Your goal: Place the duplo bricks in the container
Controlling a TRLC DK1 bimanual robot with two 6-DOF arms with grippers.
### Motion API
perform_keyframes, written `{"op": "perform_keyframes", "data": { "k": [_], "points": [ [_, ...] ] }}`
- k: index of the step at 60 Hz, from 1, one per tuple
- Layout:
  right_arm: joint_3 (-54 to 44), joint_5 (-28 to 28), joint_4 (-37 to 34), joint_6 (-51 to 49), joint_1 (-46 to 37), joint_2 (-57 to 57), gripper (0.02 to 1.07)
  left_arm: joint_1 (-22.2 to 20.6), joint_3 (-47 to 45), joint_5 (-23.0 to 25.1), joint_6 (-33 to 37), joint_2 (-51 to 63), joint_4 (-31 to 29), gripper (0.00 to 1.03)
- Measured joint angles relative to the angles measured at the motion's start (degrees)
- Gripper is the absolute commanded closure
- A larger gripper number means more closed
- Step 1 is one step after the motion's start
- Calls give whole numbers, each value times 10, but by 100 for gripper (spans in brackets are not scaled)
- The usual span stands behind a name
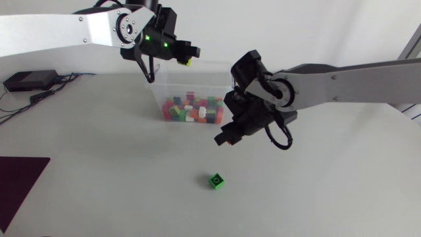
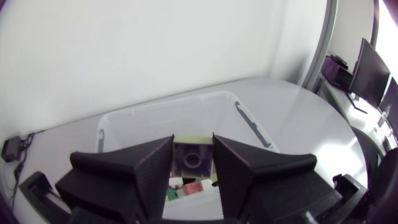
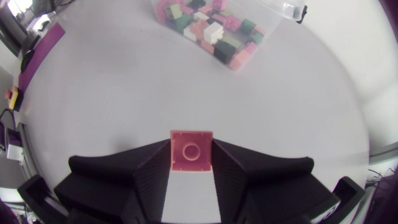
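Loose brick: a small square green duplo brick lies alone on the white table, on the near side and well apart from the container. Only the head view shows it.
Container: a clear rectangular plastic container stands at the far middle of the table, with a pile of mixed-colour bricks along its near side.
Left gripper: the left gripper hangs over the container's far rim. It is clenched on a pale yellow-green brick, one finger on each side.
Left wrist view: the hollow underside of the held brick shows clearly here, with the open container directly beneath the fingers. In the head view the brick is only a yellow speck at the fingertips.
Right gripper: the right gripper is above the table, just beside the container's near right corner, between it and the green brick. It is grasping a pink-red square brick.
Right wrist view: both fingers press the brick's sides, and bare table lies under it. The container of bricks sits ahead of the gripper, apart from it.
Surroundings: a black box with cables sits at the table's far left, and a dark purple mat lies at the near left.
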Motion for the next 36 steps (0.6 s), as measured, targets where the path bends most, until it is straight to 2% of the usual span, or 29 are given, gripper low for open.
{"op": "perform_keyframes", "data": {
  "k": [13, 20, 22, 24, 36],
  "points": [
    [-24, -7, 5, -1, 9, -20, 83, 2, 30, -28, -2, 44, 26, 68],
    [-29, -9, 9, -1, 14, -21, 83, 11, 47, -51, -2, 66, 33, 33],
    [-32, -11, 14, -1, 15, -22, 83, 14, 50, -55, -2, 70, 36, 15],
    [-34, -11, 16, -1, 17, -24, 83, 17, 51, -57, -2, 74, 40, 6],
    [-35, -10, 19, -2, 18, -49, 83, 37, 49, -63, -7, 76, 47, 4]
  ]
}}
